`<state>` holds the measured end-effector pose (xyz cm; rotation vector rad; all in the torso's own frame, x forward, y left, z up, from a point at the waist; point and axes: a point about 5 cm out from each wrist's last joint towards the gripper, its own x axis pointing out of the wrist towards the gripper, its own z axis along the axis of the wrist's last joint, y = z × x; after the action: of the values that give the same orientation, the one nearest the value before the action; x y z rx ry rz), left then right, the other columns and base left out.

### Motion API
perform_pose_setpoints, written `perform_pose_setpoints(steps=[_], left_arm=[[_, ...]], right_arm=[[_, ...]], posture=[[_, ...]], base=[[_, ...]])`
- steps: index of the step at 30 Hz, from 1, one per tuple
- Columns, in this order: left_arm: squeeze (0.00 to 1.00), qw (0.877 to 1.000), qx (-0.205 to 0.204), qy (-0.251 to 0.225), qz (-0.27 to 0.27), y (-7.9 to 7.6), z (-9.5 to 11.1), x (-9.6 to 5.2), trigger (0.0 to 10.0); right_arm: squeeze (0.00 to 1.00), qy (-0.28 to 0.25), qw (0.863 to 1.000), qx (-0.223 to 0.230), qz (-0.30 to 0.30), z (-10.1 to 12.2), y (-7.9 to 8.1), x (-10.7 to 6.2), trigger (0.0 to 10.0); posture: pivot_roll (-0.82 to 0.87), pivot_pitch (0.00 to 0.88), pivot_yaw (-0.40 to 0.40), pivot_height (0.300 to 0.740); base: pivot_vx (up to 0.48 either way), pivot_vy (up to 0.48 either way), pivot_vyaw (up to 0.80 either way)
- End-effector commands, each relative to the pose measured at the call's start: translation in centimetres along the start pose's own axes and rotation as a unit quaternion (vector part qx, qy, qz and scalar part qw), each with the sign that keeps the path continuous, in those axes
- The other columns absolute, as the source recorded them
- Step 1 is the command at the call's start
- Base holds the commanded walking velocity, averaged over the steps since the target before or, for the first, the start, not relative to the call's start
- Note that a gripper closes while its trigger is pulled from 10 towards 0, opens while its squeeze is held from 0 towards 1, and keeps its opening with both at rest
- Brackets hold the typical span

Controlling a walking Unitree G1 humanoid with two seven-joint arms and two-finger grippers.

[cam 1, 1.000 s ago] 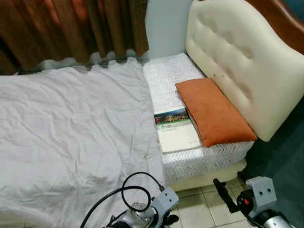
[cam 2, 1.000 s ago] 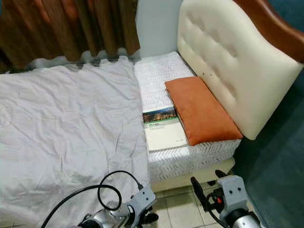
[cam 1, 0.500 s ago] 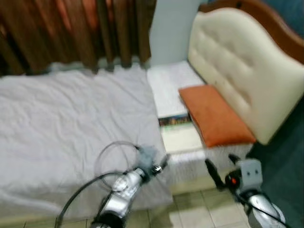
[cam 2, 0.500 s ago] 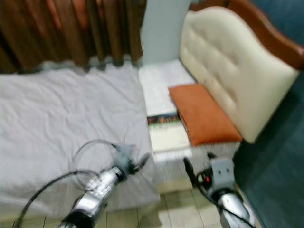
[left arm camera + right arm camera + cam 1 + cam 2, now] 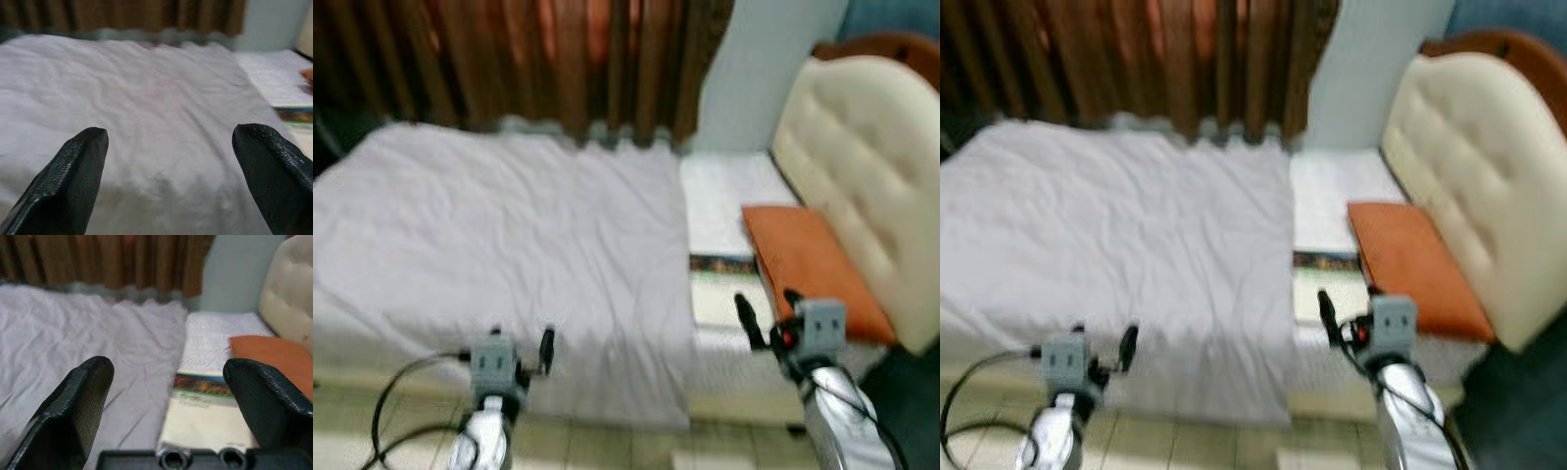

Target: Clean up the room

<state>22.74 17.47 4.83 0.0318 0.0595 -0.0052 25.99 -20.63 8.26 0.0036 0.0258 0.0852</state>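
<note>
A grey sheet covers most of the bed. On the bare white mattress strip lies a book with a green and white cover, beside an orange pillow that rests against the cream headboard. My right gripper is held up at the bed's near edge, open, and the book lies just beyond its fingers. My left gripper is raised before the sheet's near edge, open and holding nothing. In the left wrist view the sheet lies ahead.
Brown curtains hang behind the bed, with a pale wall strip beside them. Tiled floor runs along the bed's near side. A dark teal wall stands at the right by the headboard.
The camera has swung left and the picture is blurred. Both arms have risen from near the floor to the bed's near edge, and the left gripper now points at the sheet.
</note>
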Motion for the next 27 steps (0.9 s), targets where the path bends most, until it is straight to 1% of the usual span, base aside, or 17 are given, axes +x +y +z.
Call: perform_pose_setpoints(steps=[1, 2, 4, 6, 7, 9, 10, 11, 12, 14, 16, 17, 18, 19, 22, 24, 27], left_arm=[[0.0, 0.999, 0.03, -0.029, -0.009, -0.3, 1.6, -0.2, 10.0], [0.0, 0.999, 0.041, -0.032, -0.012, -0.4, 1.8, -0.4, 10.0], [0.0, 0.999, 0.038, -0.031, -0.017, -0.5, 2.0, -0.3, 10.0], [0.0, 0.999, 0.021, -0.024, -0.016, -0.6, 2.0, 0.3, 10.0], [0.0, 0.999, 0.018, -0.023, -0.016, -0.6, 2.0, 0.5, 10.0], [0.0, 0.999, 0.017, -0.018, -0.022, -0.7, 1.8, 0.7, 10.0], [0.0, 0.999, 0.022, 0.0, -0.034, -0.9, 1.3, 1.0, 10.0], [0.0, 0.999, 0.025, 0.006, -0.047, -1.2, 1.1, 1.0, 10.0], [0.0, 0.999, 0.025, 0.006, -0.047, -1.2, 1.1, 1.0, 10.0], [0.0, 0.997, 0.048, 0.013, -0.052, -1.3, 0.9, 1.1, 10.0], [0.0, 0.999, 0.035, 0.007, -0.038, -0.9, 1.3, 1.5, 10.0], [0.0, 0.999, 0.015, 0.007, -0.03, -0.8, 1.5, 1.5, 10.0], [0.0, 0.999, 0.015, 0.007, -0.03, -0.8, 1.5, 1.5, 10.0], [0.0, 1.0, 0.004, 0.009, -0.028, -0.7, 1.6, 1.4, 10.0], [0.0, 0.999, 0.011, 0.01, -0.042, -1.1, 1.6, 1.0, 10.0], [0.0, 0.999, 0.008, 0.015, -0.045, -1.3, 1.4, 1.0, 10.0], [0.0, 0.998, 0.023, 0.019, -0.061, -1.7, 1.2, 1.5, 10.0]], right_arm=[[0.0, -0.004, 1.0, 0.013, -0.006, -0.2, -0.3, -0.2, 10.0], [0.0, -0.005, 1.0, 0.014, -0.005, -0.3, -0.3, -0.2, 10.0], [0.0, 0.0, 1.0, 0.009, -0.006, -0.5, -0.2, -0.1, 10.0], [0.0, 0.015, 1.0, 0.002, -0.002, -1.1, 0.0, 0.2, 10.0], [0.0, 0.016, 1.0, -0.002, 0.0, -1.2, 0.1, 0.3, 10.0], [0.0, 0.017, 1.0, -0.004, 0.002, -1.2, 0.2, 0.4, 10.0], [0.0, 0.021, 1.0, -0.006, 0.002, -1.4, 0.3, 0.6, 10.0], [0.0, 0.022, 1.0, -0.007, 0.001, -1.5, 0.2, 0.6, 10.0], [0.0, 0.022, 1.0, -0.007, 0.001, -1.5, 0.2, 0.6, 10.0], [0.0, 0.028, 1.0, -0.011, -0.002, -1.7, -0.1, 0.3, 10.0], [0.0, 0.032, 0.999, -0.01, -0.008, -2.2, -0.4, -0.3, 10.0], [0.0, 0.033, 0.999, -0.007, -0.014, -2.4, -0.5, -0.6, 10.0], [0.0, 0.033, 0.999, -0.007, -0.014, -2.4, -0.5, -0.6, 10.0], [0.0, 0.034, 0.999, -0.006, -0.023, -2.7, -0.7, -1.2, 10.0], [0.0, 0.039, 0.999, -0.005, -0.025, -3.1, -0.7, -1.5, 10.0], [0.0, 0.042, 0.999, -0.004, -0.025, -3.3, -0.6, -1.6, 10.0], [0.0, 0.043, 0.999, -0.007, -0.024, -3.4, -0.5, -1.6, 10.0]], posture=[[0.02, 0.0, -0.064, 0.732], [0.02, 0.0, -0.064, 0.732], [0.03, 0.0, -0.055, 0.732], [0.03, 0.0, -0.048, 0.732], [0.03, 0.0, -0.046, 0.732], [0.02, 0.0, -0.044, 0.732], [0.02, 0.0, -0.042, 0.732], [0.01, 0.0, -0.041, 0.732], [0.01, 0.0, -0.041, 0.732], [0.01, 0.0, -0.041, 0.732], [0.0, 0.0, -0.036, 0.732], [0.0, 0.0, -0.031, 0.732], [0.0, 0.0, -0.031, 0.732], [-0.01, 0.0, -0.026, 0.732], [-0.01, 0.0, -0.018, 0.732], [-0.01, 0.0, -0.018, 0.732], [-0.02, 0.0, -0.011, 0.732]], base=[[0.0, 0.0, 0.0], [0.0, 0.0, 0.0], [0.0, -0.24, 0.0], [0.0, -0.48, -0.79], [0.0, -0.48, -0.79], [0.0, -0.251, -0.78], [0.0, 0.0, -0.76], [0.0, 0.0, -0.76], [0.0, 0.0, -0.76], [0.0, 0.0, -0.76], [0.0, 0.0, -0.75], [0.0, 0.0, -0.76], [0.0, 0.0, -0.76], [0.0, 0.0, -0.76], [0.0, 0.0, -0.76], [0.0, 0.0, -0.76], [0.0, 0.0, -0.76]])
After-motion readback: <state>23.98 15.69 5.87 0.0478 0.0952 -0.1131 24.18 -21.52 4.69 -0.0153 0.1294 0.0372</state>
